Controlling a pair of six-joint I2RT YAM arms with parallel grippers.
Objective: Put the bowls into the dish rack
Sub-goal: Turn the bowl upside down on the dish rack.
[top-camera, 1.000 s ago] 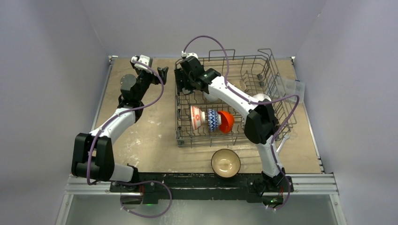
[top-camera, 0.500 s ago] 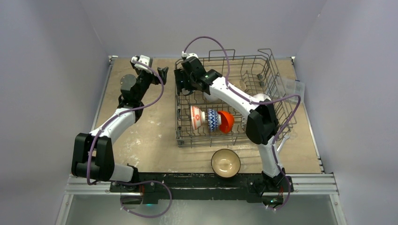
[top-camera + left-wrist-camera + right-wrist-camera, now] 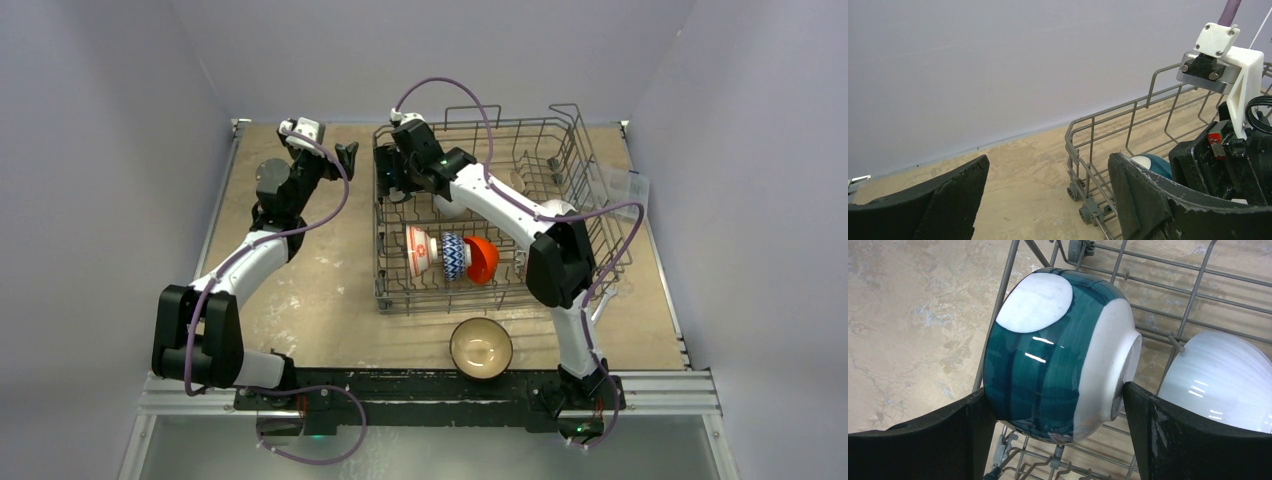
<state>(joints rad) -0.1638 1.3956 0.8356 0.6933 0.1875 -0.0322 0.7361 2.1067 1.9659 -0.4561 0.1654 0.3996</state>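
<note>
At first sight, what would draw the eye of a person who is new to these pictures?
The teal bowl lies on its side in the dish rack's far left corner, between the right pincer's fingers. An orange-red bowl stands on edge mid-rack, and a cream-lined bowl sits on the table near the arm bases.

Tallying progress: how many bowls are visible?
6: red-patterned, blue-patterned, orange near the rack front; teal, white in its far-left corner; cream-lined one on the table. Others may be hidden.

I saw the teal bowl (image 3: 1048, 360) glazed glossy, the dish rack (image 3: 430, 290) of matt grey metal wire, the table (image 3: 908, 315) rough wood.
</note>
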